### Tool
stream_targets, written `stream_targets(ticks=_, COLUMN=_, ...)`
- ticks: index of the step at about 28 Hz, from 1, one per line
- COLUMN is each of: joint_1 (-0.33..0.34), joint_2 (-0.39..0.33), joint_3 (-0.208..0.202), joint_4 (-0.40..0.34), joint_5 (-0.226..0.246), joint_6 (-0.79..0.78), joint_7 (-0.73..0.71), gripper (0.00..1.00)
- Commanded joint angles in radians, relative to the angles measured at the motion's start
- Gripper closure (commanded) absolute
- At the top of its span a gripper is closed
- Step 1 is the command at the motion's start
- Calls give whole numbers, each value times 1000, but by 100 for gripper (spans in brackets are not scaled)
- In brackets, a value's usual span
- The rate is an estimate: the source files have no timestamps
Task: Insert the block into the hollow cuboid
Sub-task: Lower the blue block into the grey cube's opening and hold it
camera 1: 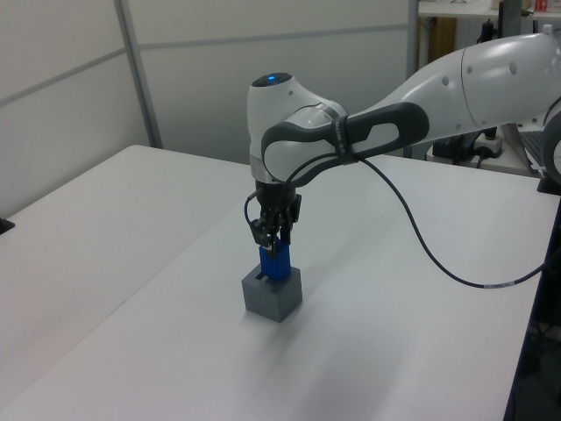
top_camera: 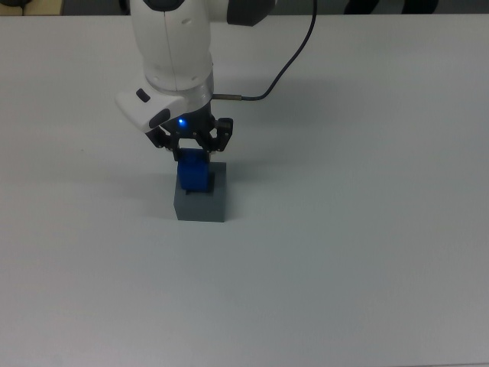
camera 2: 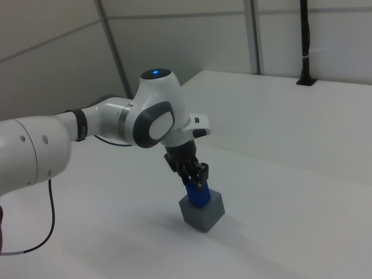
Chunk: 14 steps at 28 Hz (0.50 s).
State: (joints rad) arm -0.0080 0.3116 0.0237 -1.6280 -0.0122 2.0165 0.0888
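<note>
Block (top_camera: 192, 171) sits on hollow cuboid (top_camera: 202, 202) on white table (top_camera: 367, 229).

Tool (camera 2: 199, 185) apparently gripping block (camera 2: 196, 196) on hollow cuboid (camera 2: 202, 213).

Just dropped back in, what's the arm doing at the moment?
The Panda arm's tool is shut on the blue block and holds it right over the grey hollow cuboid on the white table. The block's lower end sits at the recess in the cuboid's top, and most of it rises above the rim, so it is not yet fully in or let go.
</note>
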Motion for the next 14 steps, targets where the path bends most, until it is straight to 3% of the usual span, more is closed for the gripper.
stream_targets(ticks=1, joint_1=8, joint_2=-14, joint_3=-4, joint_4=-7, joint_5=6, joint_6=4, joint_7=19, gripper=98)
stream_targets(ticks=14, joint_1=8, joint_2=-2, joint_3=-2, joint_4=-20, joint_5=3, joint_6=65, joint_7=19, gripper=97)
